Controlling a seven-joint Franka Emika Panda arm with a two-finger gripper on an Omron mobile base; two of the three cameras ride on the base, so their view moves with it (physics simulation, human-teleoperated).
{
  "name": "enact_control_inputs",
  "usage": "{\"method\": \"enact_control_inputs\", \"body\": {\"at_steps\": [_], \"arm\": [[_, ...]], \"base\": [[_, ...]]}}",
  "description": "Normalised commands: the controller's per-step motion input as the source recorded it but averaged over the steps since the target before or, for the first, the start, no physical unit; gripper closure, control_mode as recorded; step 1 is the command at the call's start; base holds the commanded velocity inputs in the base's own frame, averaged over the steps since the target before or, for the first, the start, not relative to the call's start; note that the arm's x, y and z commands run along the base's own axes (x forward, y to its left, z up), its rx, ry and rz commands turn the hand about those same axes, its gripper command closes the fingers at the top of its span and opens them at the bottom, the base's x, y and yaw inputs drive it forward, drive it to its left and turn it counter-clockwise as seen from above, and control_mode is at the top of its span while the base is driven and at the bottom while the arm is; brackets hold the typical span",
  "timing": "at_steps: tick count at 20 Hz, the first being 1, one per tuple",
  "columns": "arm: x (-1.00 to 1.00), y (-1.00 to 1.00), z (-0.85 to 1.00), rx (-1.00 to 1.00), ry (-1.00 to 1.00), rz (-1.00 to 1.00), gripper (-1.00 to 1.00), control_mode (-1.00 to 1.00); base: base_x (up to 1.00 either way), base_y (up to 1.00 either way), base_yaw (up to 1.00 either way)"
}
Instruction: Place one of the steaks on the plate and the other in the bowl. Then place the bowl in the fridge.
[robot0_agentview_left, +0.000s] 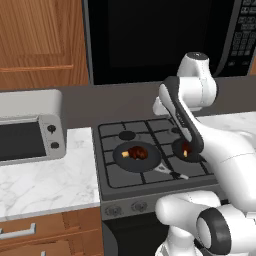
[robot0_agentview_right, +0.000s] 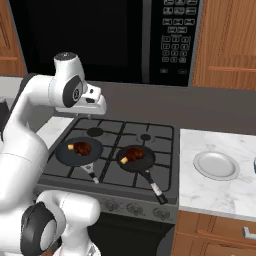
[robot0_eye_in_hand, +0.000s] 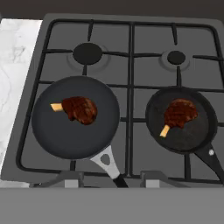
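No legible text anywhere (microwave keypad (robot0_agentview_right: 175, 37) buttons too small and blurred to read)

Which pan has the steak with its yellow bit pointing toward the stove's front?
Find the gas stove beside the marble counter. Two black pans sit on its front burners. It's the smaller pan, farther from the marble; its steak has the yellow tip toward the stove's front, while the other steak points sideways.

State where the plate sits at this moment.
In the right base view the plate lies on the marble counter just right of the stove, nearest the right-hand pan.
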Motion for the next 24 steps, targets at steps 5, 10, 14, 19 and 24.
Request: {"method": "enact_control_inputs", "body": {"at_steps": [5, 10, 14, 19, 24], "arm": [[-0.39, 0.00, 0.02, 0.00, -0.11, 0.00, -1.00, -1.00], [-0.58, 0.18, 0.01, 0.00, -0.13, 0.00, -1.00, -1.00], [-0.46, 0.16, 0.00, -0.01, -0.05, 0.03, -1.00, -1.00], [-0.23, 0.07, -0.01, -0.01, 0.00, 0.09, -1.00, -1.00], [-0.01, 0.05, -0.11, -0.01, 0.00, 0.13, -1.00, -1.00]], "base": [[0.00, 0.00, 0.00], [0.00, 0.00, 0.00], [0.00, 0.00, 0.00], [0.00, 0.00, 0.00], [0.00, 0.00, 0.00]]}}
